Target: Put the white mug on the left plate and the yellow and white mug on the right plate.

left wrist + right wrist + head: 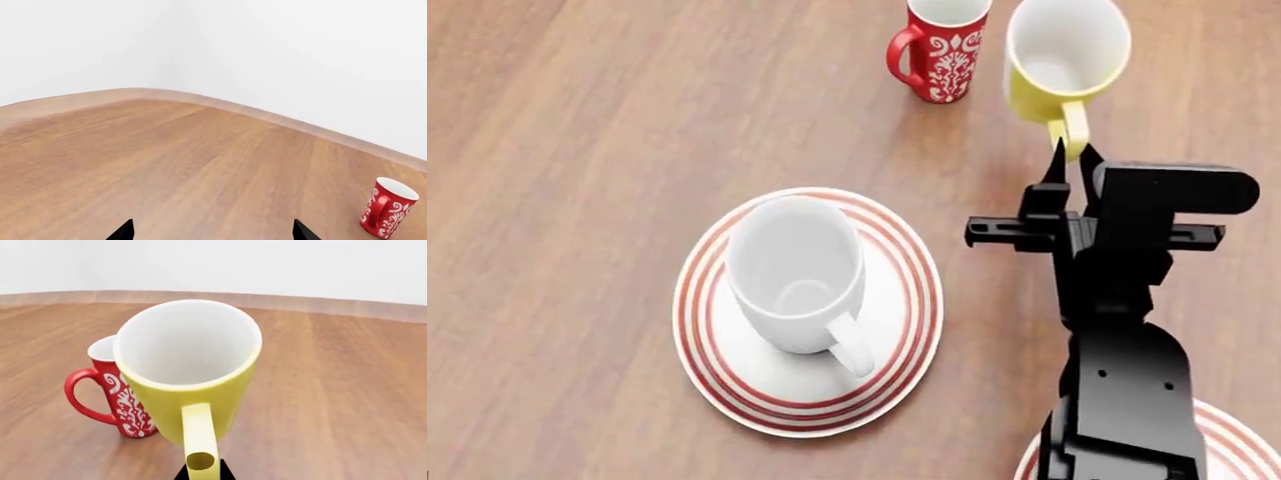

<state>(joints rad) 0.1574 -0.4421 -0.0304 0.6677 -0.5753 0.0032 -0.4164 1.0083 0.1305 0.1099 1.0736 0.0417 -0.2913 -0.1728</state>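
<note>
The white mug (pixel 794 265) stands upright on the left plate (pixel 714 390), its handle pointing toward me. My right gripper (pixel 1070 160) is shut on the handle of the yellow and white mug (pixel 1068 50), which tilts and looks raised off the table. In the right wrist view the yellow and white mug (pixel 187 345) fills the middle, with my right gripper (pixel 200 472) clamped on its handle. Only the rim of the right plate (pixel 1228 440) shows at the lower right, under my right arm. My left gripper (pixel 213 231) is open and empty over bare wood, and is out of the head view.
A red mug with a white floral pattern (pixel 941 45) stands just left of the yellow and white mug; it also shows in the right wrist view (pixel 123 400) and the left wrist view (pixel 388 207). The rounded table edge (pixel 267 117) meets a white wall.
</note>
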